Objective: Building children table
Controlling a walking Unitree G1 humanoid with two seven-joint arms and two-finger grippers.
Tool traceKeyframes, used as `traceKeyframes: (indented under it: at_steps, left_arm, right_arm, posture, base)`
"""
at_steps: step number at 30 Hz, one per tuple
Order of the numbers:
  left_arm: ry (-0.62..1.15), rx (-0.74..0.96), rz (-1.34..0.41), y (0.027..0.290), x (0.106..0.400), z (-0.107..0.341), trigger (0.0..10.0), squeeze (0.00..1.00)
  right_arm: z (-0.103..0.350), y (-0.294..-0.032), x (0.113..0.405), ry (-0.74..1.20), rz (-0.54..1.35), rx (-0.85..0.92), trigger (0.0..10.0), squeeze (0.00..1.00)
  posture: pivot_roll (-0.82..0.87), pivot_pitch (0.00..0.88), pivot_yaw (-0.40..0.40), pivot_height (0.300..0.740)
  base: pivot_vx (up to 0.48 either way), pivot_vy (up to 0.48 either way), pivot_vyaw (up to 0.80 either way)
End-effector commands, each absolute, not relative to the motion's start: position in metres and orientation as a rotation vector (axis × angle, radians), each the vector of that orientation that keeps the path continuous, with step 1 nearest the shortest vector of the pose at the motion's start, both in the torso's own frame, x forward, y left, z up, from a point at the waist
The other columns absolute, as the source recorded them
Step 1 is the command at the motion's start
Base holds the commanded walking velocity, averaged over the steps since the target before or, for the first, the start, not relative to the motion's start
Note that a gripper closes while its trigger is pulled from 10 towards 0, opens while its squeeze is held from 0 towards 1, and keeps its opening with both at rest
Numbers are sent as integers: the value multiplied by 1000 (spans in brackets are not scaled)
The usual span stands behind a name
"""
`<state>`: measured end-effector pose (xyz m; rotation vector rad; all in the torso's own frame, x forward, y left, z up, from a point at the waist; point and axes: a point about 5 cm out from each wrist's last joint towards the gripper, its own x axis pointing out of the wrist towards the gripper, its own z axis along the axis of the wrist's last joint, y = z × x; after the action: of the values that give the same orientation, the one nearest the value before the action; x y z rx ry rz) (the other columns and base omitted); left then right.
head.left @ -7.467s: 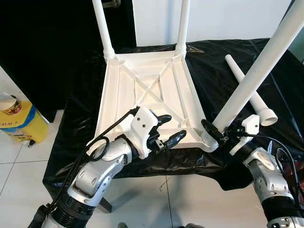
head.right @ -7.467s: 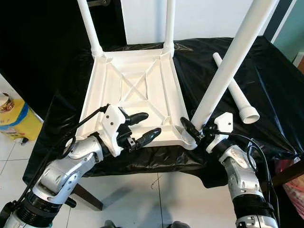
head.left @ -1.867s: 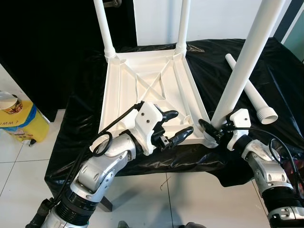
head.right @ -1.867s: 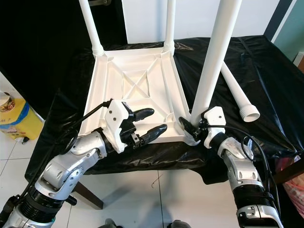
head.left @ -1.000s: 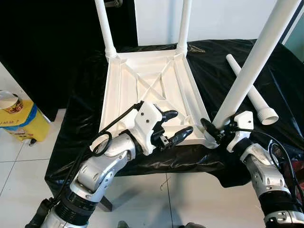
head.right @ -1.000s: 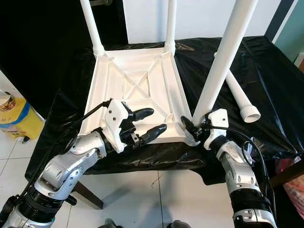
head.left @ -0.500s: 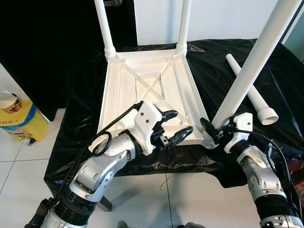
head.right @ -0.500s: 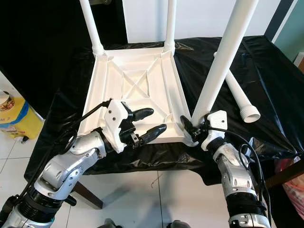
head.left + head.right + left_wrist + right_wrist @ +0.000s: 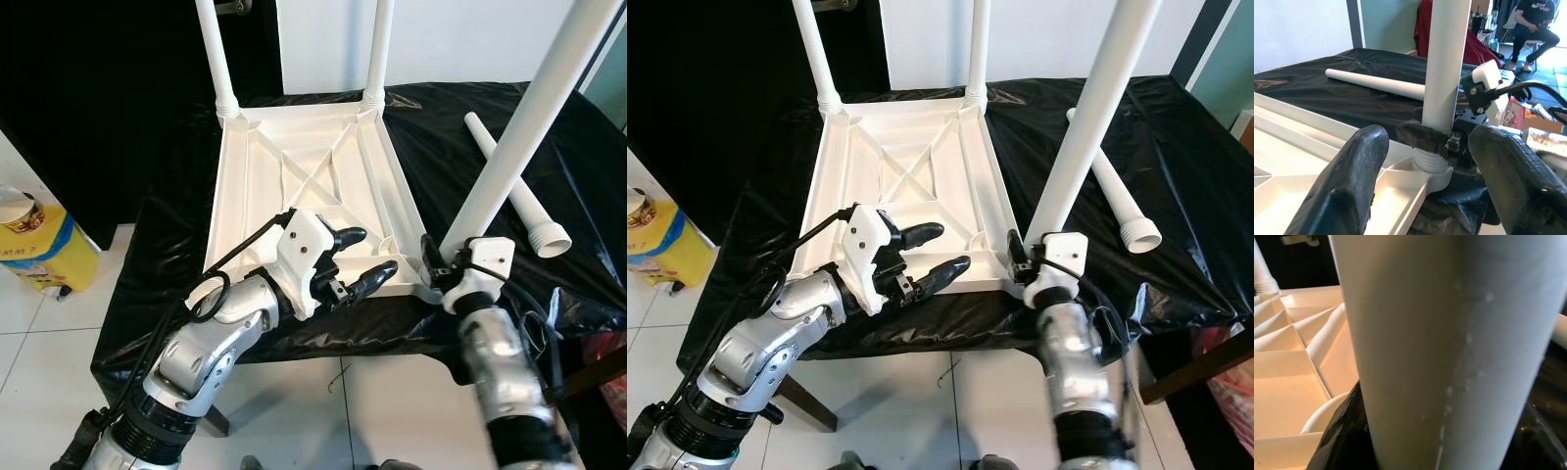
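Since half a second ago: right forearm swung in nearer the body and blurred with motion; tall leg leaning a little less to the right; left arm unmoved.

Left eye view: upturned white plastic children's tabletop (image 9: 304, 186) lying underside-up on the table covered in black plastic sheet (image 9: 460, 147). Two slim white legs standing in the far corners, far-left leg (image 9: 214, 54) and far-right leg (image 9: 377, 49). Thick white tubular leg (image 9: 519, 127) rising from the near-right corner socket, tilted up and to the right. Right gripper (image 9: 431, 266) at the foot of that leg, black fingers either side of its ribbed base. Left gripper (image 9: 361, 258) hovering over the near edge of the tabletop, fingers apart, holding nothing. Loose white leg with flared end (image 9: 519, 191) lying on the sheet to the right, well apart from the tabletop. Yellow and blue container (image 9: 34, 250) on the tiled floor to the left.

Right eye view: same layout; right gripper (image 9: 1017, 257) pressed against the leg's base at the corner.

Left wrist view: two black fingers (image 9: 1352, 181) spread wide, the standing leg (image 9: 1442, 78) between them further off, the right gripper's black finger wrapped at its threaded collar. Seated person (image 9: 1537, 22) in the background.

Right wrist view: white leg (image 9: 1449, 347) very close and blurred; apparently clamped between the fingers, though contact hard to confirm here.
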<state>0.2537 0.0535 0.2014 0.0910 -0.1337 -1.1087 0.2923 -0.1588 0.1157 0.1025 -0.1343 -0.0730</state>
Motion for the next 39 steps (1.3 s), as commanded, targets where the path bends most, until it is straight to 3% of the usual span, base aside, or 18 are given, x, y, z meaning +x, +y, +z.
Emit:
traceKeyframes:
  at_steps: [1, 13, 14, 15, 16, 29, 30, 34, 39]
  left_arm:
    - [-140, 105, -1195, 51, 249, 202, 10000, 0]
    - [-134, 111, -1197, 53, 248, 200, 10000, 0]
    - [-135, 112, -1197, 53, 248, 200, 10000, 0]
    - [-135, 112, -1197, 53, 248, 200, 10000, 0]
    - [-136, 113, -1197, 52, 249, 200, 10000, 0]
    - [-139, 118, -1196, 52, 250, 200, 10000, 0]
    - [-140, 119, -1196, 52, 251, 200, 10000, 0]
    - [-142, 120, -1199, 51, 252, 201, 10000, 0]
    - [-144, 119, -1201, 51, 252, 201, 10000, 0]
  right_arm:
    - [90, -154, 285, -3, -137, 193, 10000, 0]
    - [97, -144, 280, -54, -133, 208, 10000, 0]
    - [99, -144, 280, -64, -125, 207, 10000, 502]
    - [99, -144, 280, -64, -125, 207, 10000, 502]
    - [102, -143, 280, -78, -114, 204, 10000, 1000]
    - [114, -157, 282, -129, 16, 159, 10000, 1000]
    - [115, -162, 283, -127, 84, 145, 10000, 0]
    - [121, -182, 289, -120, 290, 20, 10000, 0]
    - [125, -187, 295, -112, 383, -41, 10000, 0]
  posture:
    - [-24, 63, 6, 740]
    - [-17, 47, 7, 740]
    - [-17, 45, 5, 740]
    - [-17, 45, 5, 740]
    - [-19, 40, 4, 740]
    - [-27, 29, 5, 740]
    - [-30, 31, 8, 740]
    - [-39, 35, 10, 740]
    - [-43, 38, 13, 740]
  base:
    - [0, 0, 0]
    - [0, 0, 0]
    - [0, 0, 0]
    - [0, 0, 0]
    - [0, 0, 0]
    - [0, 0, 0]
    - [0, 0, 0]
    - [0, 0, 0]
    - [0, 0, 0]
